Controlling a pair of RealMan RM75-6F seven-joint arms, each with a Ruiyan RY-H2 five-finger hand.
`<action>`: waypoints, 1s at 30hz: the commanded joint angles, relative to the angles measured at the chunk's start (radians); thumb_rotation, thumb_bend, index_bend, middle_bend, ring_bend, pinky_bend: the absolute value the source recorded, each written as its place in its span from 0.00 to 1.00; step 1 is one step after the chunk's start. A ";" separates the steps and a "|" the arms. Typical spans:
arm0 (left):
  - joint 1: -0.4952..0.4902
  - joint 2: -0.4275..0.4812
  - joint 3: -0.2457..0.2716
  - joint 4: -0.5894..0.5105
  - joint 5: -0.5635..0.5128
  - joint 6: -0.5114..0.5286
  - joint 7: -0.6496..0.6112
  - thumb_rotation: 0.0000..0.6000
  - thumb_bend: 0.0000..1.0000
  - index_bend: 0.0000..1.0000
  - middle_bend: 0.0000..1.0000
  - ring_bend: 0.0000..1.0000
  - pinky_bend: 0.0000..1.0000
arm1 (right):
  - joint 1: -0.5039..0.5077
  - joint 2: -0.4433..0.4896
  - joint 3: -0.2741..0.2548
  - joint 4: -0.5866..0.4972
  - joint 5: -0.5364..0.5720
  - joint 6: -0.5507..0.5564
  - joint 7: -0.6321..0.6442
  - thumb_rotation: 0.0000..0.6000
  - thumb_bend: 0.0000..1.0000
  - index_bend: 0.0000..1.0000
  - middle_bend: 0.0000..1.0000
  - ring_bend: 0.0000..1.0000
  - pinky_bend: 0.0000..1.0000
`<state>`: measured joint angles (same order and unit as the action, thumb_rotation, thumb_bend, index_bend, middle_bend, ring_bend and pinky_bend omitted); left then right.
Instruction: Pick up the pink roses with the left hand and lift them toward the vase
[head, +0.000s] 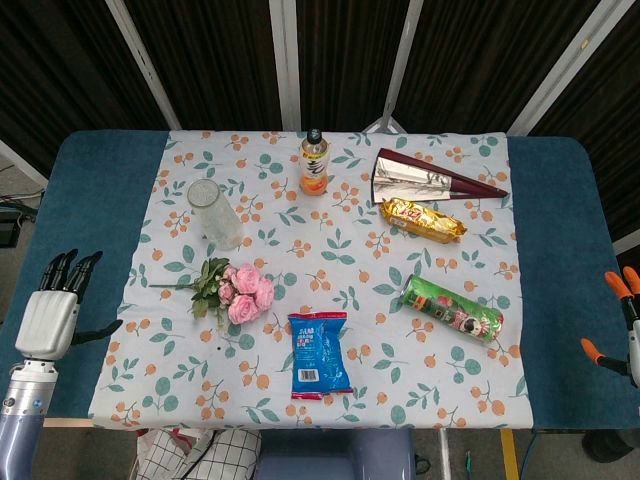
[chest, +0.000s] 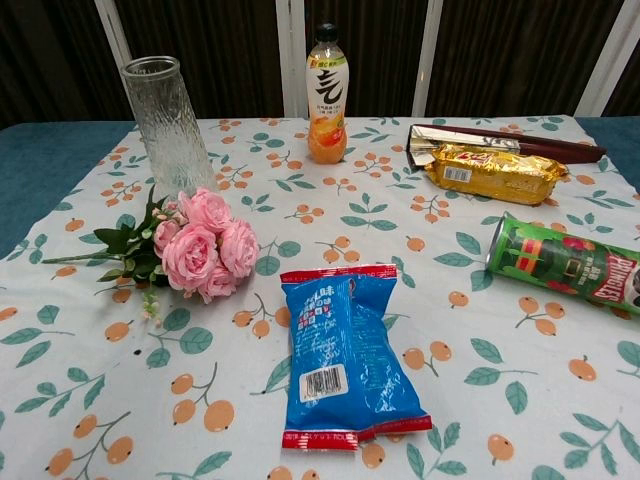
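A bunch of pink roses (head: 243, 291) (chest: 203, 249) with green leaves lies on the floral tablecloth, stems pointing left. Just behind it stands a clear ribbed glass vase (head: 214, 212) (chest: 166, 126), upright and empty. My left hand (head: 52, 312) hovers over the blue table edge at the far left, well apart from the roses, fingers spread and holding nothing. The orange fingertips and part of the body of my right hand (head: 622, 322) show at the right edge of the head view, apart and empty. Neither hand appears in the chest view.
A blue snack bag (head: 319, 352) (chest: 341, 352) lies right of the roses. An orange drink bottle (head: 314, 163) (chest: 327, 96) stands at the back. A gold snack packet (head: 422, 219), a dark red folded fan (head: 430, 177) and a green chip can (head: 452, 308) occupy the right side.
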<state>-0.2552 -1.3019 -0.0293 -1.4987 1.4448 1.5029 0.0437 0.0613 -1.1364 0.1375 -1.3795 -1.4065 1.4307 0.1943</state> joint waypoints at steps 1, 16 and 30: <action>0.002 -0.003 -0.003 0.003 0.002 -0.004 0.005 1.00 0.14 0.07 0.14 0.00 0.00 | 0.003 -0.002 -0.009 0.007 -0.006 -0.008 -0.004 1.00 0.24 0.14 0.05 0.14 0.08; -0.071 0.016 -0.028 -0.102 0.031 -0.115 0.090 1.00 0.13 0.07 0.15 0.00 0.00 | -0.006 0.006 0.002 -0.029 0.023 0.006 -0.011 1.00 0.24 0.14 0.05 0.14 0.08; -0.309 -0.002 -0.156 -0.274 -0.345 -0.449 0.517 1.00 0.10 0.07 0.15 0.00 0.00 | 0.008 0.008 0.011 -0.038 0.083 -0.056 -0.024 1.00 0.24 0.14 0.05 0.12 0.08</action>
<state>-0.5096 -1.2714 -0.1545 -1.7735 1.1835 1.1063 0.4883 0.0689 -1.1287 0.1486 -1.4170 -1.3241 1.3748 0.1711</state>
